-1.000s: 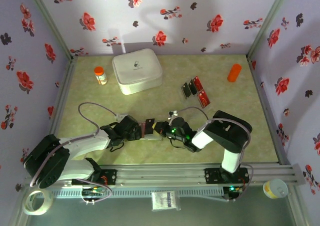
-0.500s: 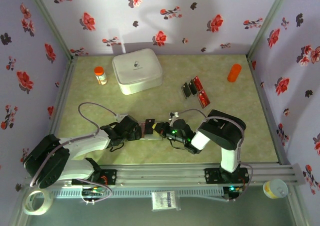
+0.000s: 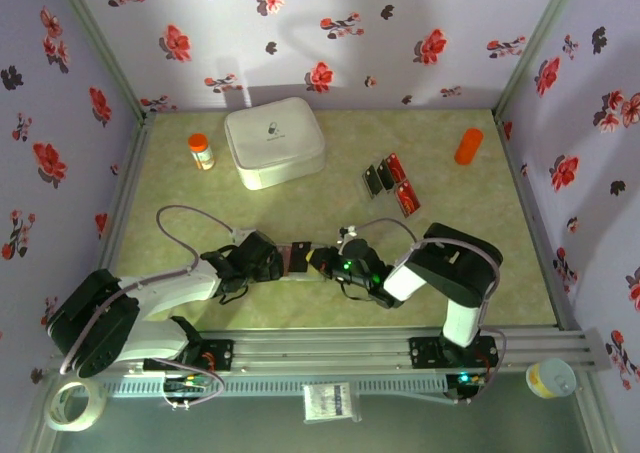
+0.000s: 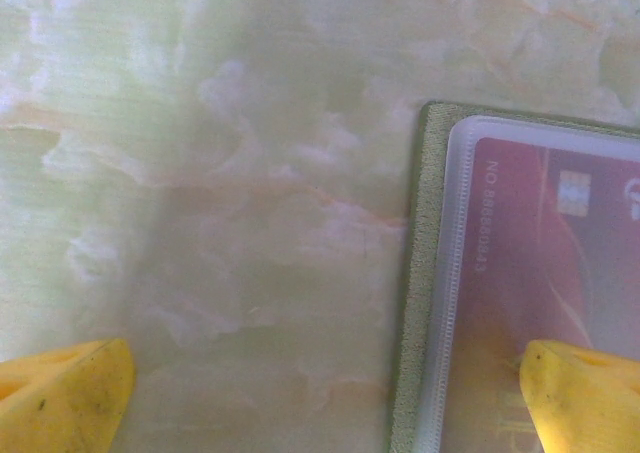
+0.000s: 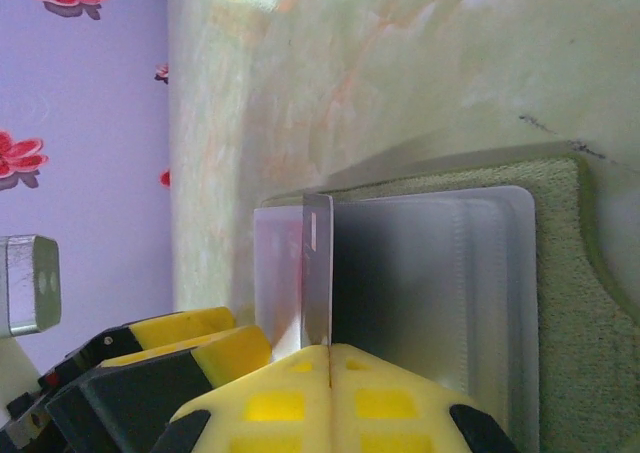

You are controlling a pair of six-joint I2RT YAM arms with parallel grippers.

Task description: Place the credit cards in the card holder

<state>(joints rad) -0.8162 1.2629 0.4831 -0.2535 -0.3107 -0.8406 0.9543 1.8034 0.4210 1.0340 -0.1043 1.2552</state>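
Olive-green card holder lies open on the table, a red card in its clear sleeve, left gripper spread wide, right gripper pinching a second card edge-on over it.

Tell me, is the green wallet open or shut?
Open: the wallet shows its clear pocket facing up, a red card inside.

loc: robot lab test cell | encl: floral-paper walls on alu frame posts | bench: marbled tabletop | rig: slotted alu rail w/ arm bases bolted on | misc: tape roll
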